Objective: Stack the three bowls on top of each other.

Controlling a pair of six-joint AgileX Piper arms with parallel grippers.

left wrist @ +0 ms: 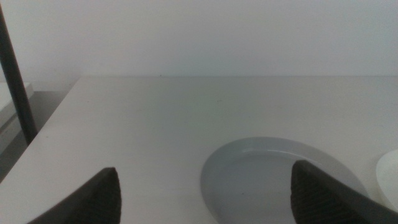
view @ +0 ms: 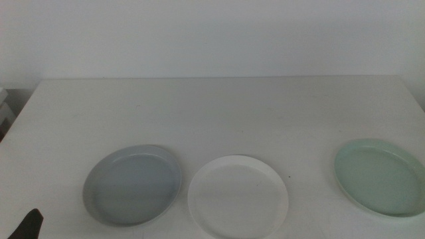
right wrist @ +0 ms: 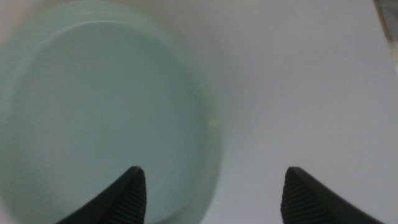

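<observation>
Three shallow bowls lie apart along the table's front. The grey bowl (view: 133, 184) is on the left, the white bowl (view: 238, 197) in the middle, the mint green bowl (view: 380, 176) on the right. My left gripper (view: 28, 224) shows only a dark tip at the bottom left corner. In the left wrist view it (left wrist: 205, 169) is open and empty, with the grey bowl (left wrist: 273, 177) just ahead and the white bowl's edge (left wrist: 390, 180) beyond. My right gripper (right wrist: 214, 169) is open and empty, its jaws on either side of the mint bowl's rim (right wrist: 211, 124). It is out of the middle view.
The white table (view: 212, 113) runs back to a white wall. Its left edge is near the grey bowl, with a dark pole (left wrist: 15, 74) and a pale object (view: 5, 109) beyond it. The mint bowl sits close to the table's right edge.
</observation>
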